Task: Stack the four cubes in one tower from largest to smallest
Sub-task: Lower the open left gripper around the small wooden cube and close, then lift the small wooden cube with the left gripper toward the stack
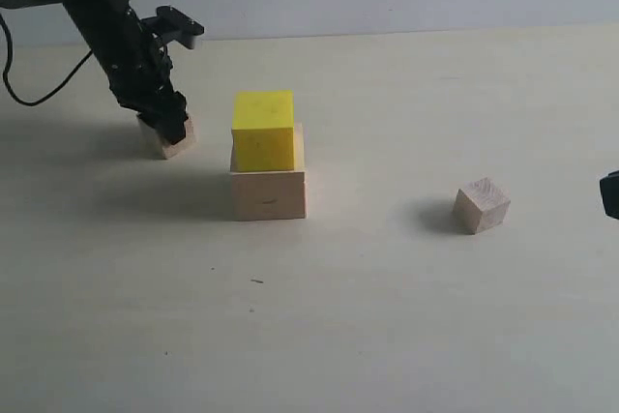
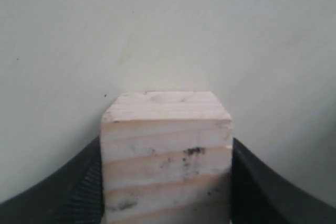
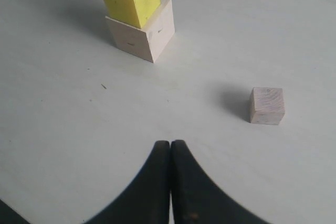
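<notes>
Exterior view: small brownish cube (image 1: pixel 177 145) pinched on the table (image 1: pixel 387 316)

Left end effector (image 1: pixel 166 126) clasped it, near the yellow cube (image 1: pixel 263 131) sitting on the large pale cube (image 1: pixel 269 195). Right end effector (image 3: pixel 170 150) was pressed together; the smallest cube (image 1: pixel 482 205) lay well apart.

The big cube (image 1: pixel 268 195) stands on the table (image 1: pixel 387 316) near the middle, and the middle cube (image 1: pixel 263 132) sits on top of it, closer to the left edge of the big cube's top than to the right. One small cube (image 1: pixel 180 146) rests on the table just to the left of this pile and a little behind it, between the jaws of the left gripper (image 1: pixel 172 129), which comes down from the far left. The other small cube (image 1: pixel 482 205) sits alone on the table, well apart to the right of the pile.
</notes>
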`<state>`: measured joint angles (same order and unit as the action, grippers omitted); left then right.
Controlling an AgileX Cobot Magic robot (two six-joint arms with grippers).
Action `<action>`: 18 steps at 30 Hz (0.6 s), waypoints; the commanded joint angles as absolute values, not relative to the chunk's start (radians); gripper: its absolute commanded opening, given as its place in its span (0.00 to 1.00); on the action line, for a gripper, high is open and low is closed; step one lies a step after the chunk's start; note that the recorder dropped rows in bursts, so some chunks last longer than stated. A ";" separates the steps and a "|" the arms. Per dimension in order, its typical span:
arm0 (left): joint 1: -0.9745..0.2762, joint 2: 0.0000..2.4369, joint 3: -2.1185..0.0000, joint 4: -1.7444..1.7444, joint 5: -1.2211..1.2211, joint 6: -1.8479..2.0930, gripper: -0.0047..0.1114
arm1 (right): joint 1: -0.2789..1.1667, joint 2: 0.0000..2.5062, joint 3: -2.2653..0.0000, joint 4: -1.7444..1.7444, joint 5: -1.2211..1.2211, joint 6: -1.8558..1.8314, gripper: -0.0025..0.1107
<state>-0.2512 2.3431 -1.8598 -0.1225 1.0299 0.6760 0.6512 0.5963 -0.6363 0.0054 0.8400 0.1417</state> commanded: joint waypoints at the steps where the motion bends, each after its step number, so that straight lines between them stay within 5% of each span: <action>1: -0.250 2.318 -1.861 -0.122 1.050 0.669 0.04 | 0.651 0.593 -0.632 0.008 0.840 0.132 0.02; 18: -0.285 1.807 -1.859 -0.290 1.221 0.834 0.04 | 0.651 0.593 -0.632 0.019 0.866 0.095 0.02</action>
